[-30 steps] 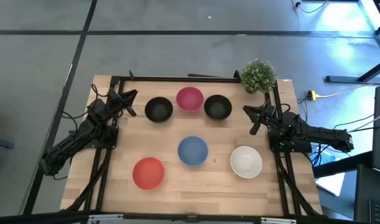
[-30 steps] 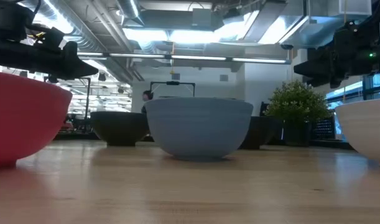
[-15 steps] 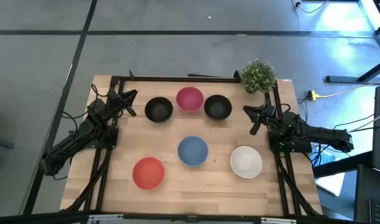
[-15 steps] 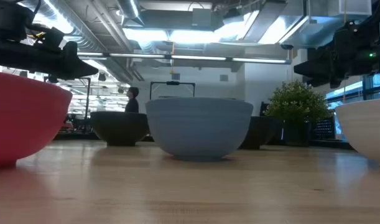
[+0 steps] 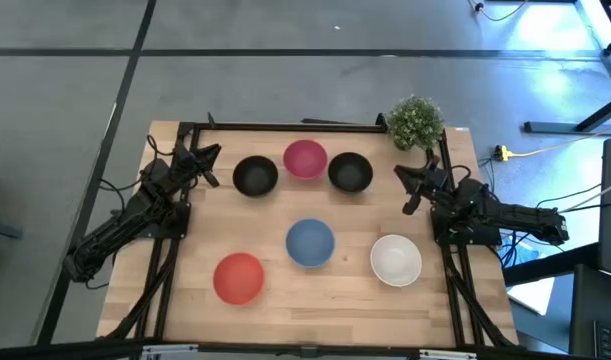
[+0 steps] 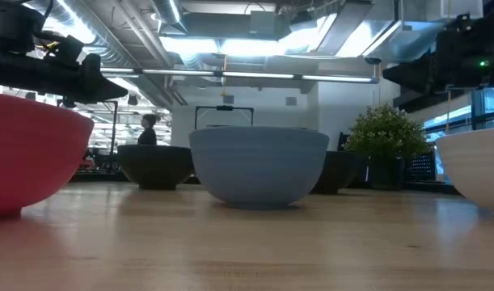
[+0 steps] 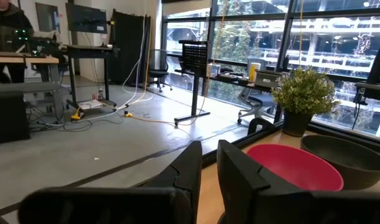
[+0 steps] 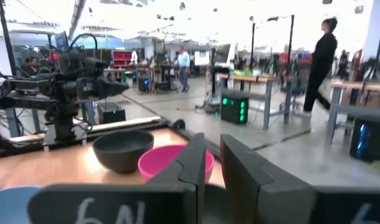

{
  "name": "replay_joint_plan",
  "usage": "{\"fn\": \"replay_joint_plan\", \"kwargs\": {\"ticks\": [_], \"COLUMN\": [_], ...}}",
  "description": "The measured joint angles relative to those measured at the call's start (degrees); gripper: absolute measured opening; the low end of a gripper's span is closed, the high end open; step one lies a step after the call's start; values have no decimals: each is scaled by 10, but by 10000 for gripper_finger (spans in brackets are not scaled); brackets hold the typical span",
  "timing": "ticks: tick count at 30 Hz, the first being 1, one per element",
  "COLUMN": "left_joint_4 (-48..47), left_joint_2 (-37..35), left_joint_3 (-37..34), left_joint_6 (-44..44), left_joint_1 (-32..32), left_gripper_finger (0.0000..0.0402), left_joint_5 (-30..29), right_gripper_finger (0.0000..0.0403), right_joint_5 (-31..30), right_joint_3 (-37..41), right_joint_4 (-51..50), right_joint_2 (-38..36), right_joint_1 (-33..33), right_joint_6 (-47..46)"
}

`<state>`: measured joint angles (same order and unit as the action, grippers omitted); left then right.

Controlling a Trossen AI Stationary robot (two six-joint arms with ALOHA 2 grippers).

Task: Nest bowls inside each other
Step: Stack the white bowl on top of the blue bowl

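Bowls sit apart: black point(image 5: 255, 176), pink point(image 5: 305, 158), black point(image 5: 350, 172) along the table's point(image 5: 335, 290) far edge; nearest, at its right edge, the right gripper point(image 5: 409, 191), fingers nearly closed, empty. Left gripper point(image 5: 206, 164) likewise.

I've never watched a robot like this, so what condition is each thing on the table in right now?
Left black bowl: upright, empty, alone.
Pink bowl: upright, empty.
Right black bowl: upright, empty.
Blue bowl: upright, un-nested.
Red bowl: upright, un-nested.
White bowl: upright, un-nested.
Left end effector: shut, holding nothing.
Right end effector: shut, holding nothing.
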<state>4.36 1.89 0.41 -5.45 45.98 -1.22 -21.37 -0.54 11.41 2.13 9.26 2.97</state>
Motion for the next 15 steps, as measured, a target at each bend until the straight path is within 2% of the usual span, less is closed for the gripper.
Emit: {"fn": "replay_joint_plan", "kwargs": {"ticks": [6, 11, 15], "left_joint_4": [0, 0, 0], "left_joint_2": [0, 0, 0], "left_joint_3": [0, 0, 0], "left_joint_6": [0, 0, 0], "left_joint_1": [0, 0, 0], "left_gripper_finger": [47, 47, 47], "left_joint_5": [0, 0, 0], "right_gripper_finger": [53, 53, 54], "right_joint_5": [0, 0, -5], "right_joint_3": [-61, -129, -168], "right_joint_4": [-26, -52, -93], "right_joint_2": [0, 0, 10], "right_joint_1": [0, 0, 0], "right_joint_6": [-52, -59, -120]}}
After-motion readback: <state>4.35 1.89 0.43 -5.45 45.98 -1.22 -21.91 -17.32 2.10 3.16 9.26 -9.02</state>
